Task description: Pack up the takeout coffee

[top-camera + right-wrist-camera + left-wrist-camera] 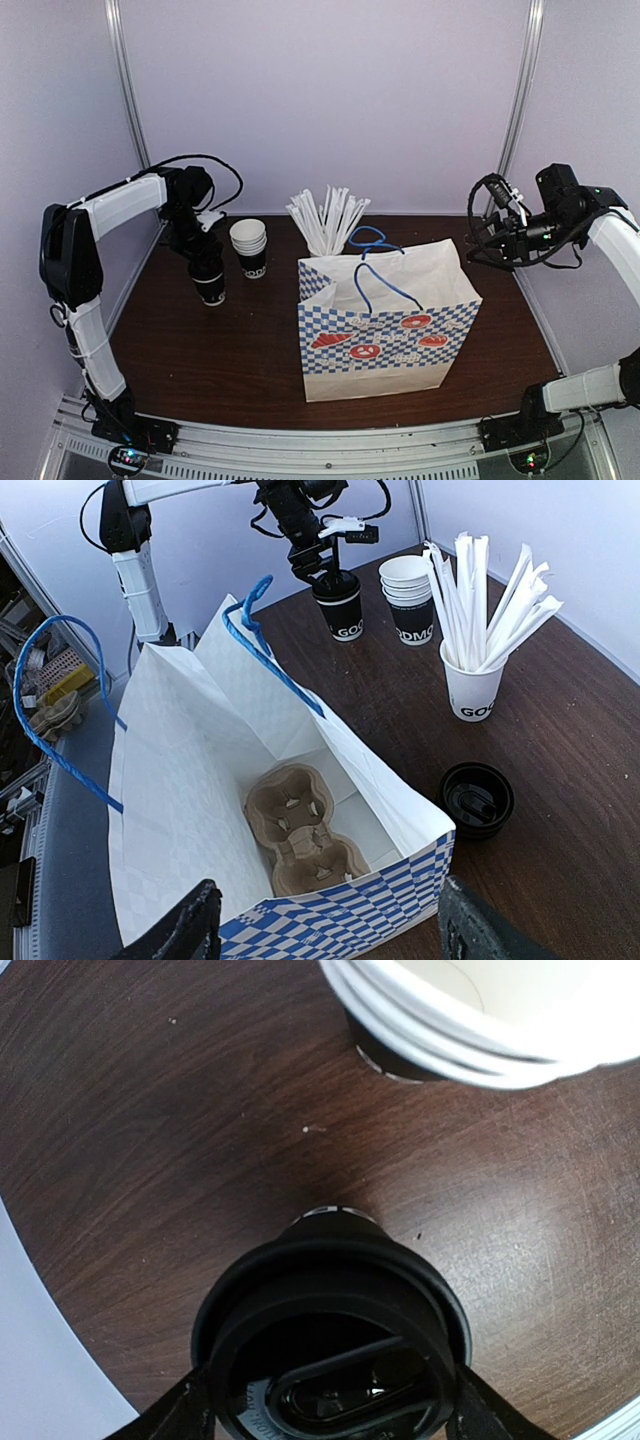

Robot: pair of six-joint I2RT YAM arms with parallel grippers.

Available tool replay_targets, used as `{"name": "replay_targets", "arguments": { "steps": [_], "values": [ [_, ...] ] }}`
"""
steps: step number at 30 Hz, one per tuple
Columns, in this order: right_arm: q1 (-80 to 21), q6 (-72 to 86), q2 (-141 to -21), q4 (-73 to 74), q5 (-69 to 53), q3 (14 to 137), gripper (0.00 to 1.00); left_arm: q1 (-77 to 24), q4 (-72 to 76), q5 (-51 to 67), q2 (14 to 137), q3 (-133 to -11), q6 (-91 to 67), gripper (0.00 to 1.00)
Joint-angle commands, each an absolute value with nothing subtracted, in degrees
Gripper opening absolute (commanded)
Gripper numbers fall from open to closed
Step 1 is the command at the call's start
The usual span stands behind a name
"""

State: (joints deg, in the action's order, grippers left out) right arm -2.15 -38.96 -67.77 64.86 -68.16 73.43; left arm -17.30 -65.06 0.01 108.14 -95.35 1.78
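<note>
Left gripper (206, 256) is right down on the takeout coffee (211, 286), fingers (172, 1416) open on either side of its black lid, and the cup stands upright on the brown table (200, 360), back left. Just beside it sits the stack of lidless cups (249, 247). Further right the checked paper bag (385, 335) gapes, cardboard carrier (300, 832) inside. Right gripper (490, 245) hangs spread wide, well apart.

The left wrist view crops the coffee lid (330, 1305) at bottom and the cup stack (440, 1045) at top.
</note>
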Motion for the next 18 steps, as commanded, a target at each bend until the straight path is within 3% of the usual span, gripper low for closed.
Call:
{"name": "replay_targets", "arguments": {
  "steps": [1, 8, 18],
  "values": [
    [-1.9, -38.4, -66.8, 64.2, -69.2, 72.6, 0.73, -17.2, -67.1, 2.8, 110.3, -98.1, 0.5, 0.71],
    [-1.9, -38.2, -66.5, 64.7, -69.2, 73.4, 0.73, -17.5, -69.8, 4.8, 105.9, -101.3, -1.8, 0.58],
    [-6.6, -43.0, -68.2, 73.1, -61.7, 83.1, 0.73, -26.1, -76.0, 3.1, 97.0, -111.5, -1.9, 0.57]
  ]
}}
